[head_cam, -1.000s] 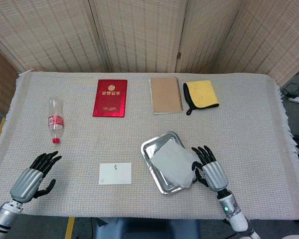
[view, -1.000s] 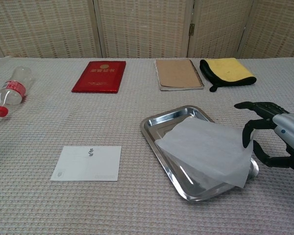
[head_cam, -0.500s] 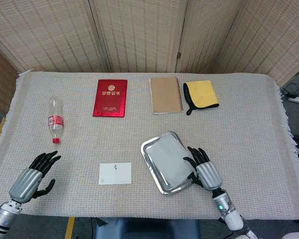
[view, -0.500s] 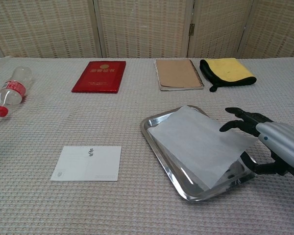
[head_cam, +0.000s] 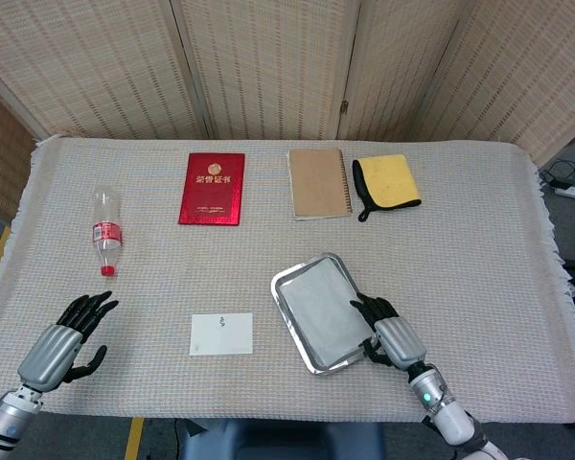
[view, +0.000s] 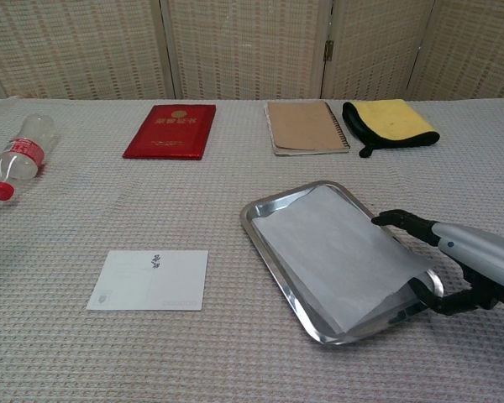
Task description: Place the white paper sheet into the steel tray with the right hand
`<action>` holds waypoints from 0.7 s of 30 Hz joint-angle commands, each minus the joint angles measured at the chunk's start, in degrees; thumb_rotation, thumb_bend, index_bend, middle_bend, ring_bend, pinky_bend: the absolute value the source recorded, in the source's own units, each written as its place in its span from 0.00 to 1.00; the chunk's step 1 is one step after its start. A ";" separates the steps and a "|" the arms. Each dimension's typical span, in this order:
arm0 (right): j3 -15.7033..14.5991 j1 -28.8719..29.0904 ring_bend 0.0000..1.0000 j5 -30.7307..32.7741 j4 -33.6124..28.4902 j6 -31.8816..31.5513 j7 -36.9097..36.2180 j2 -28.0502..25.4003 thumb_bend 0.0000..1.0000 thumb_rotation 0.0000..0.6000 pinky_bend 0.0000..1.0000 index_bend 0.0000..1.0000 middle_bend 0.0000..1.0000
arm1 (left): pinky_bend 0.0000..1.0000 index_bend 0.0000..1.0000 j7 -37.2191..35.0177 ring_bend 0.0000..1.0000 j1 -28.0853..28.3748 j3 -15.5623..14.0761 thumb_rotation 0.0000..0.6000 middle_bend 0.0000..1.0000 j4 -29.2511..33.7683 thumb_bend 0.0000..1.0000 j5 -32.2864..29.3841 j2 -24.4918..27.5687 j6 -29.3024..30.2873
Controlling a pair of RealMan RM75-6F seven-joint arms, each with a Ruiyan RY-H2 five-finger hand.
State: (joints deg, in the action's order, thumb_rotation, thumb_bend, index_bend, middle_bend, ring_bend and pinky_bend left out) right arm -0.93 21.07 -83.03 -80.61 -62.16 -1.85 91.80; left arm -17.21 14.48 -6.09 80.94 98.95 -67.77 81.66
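Note:
The white paper sheet (head_cam: 322, 307) (view: 334, 252) lies flat inside the steel tray (head_cam: 280, 281) (view: 258, 238), which sits front and centre on the table, turned at an angle. My right hand (head_cam: 389, 333) (view: 475, 259) is low at the tray's right rim, palm down. Its fingertips (view: 390, 219) touch the sheet's right edge and its thumb is by the tray's near right corner; I see no grip on the sheet. My left hand (head_cam: 63, 339) hovers at the front left, fingers apart and holding nothing, seen only in the head view.
A white card (head_cam: 221, 333) lies left of the tray. Along the back are a red booklet (head_cam: 212, 188), a brown spiral notebook (head_cam: 318, 182) and a yellow cloth (head_cam: 388, 182). A plastic bottle (head_cam: 105, 230) lies at the left.
The sheet, earlier draped over the tray's right rim with one side raised, has settled flat inside the tray. My right hand has lowered and moved left against the rim. The left hand stayed still.

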 commanded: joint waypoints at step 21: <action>3.54 8.93 0.00 18.56 -21.96 15.30 14.18 -15.47 0.49 1.00 0.00 0.00 0.00 | 0.00 0.00 -0.40 0.00 0.03 -0.14 1.00 0.00 0.14 0.58 0.75 0.39 0.54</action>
State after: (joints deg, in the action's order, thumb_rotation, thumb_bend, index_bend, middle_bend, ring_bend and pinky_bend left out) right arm 2.79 29.46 -65.19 -102.06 -47.24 11.56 76.76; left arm -17.67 14.50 -6.19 81.08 99.65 -67.37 82.18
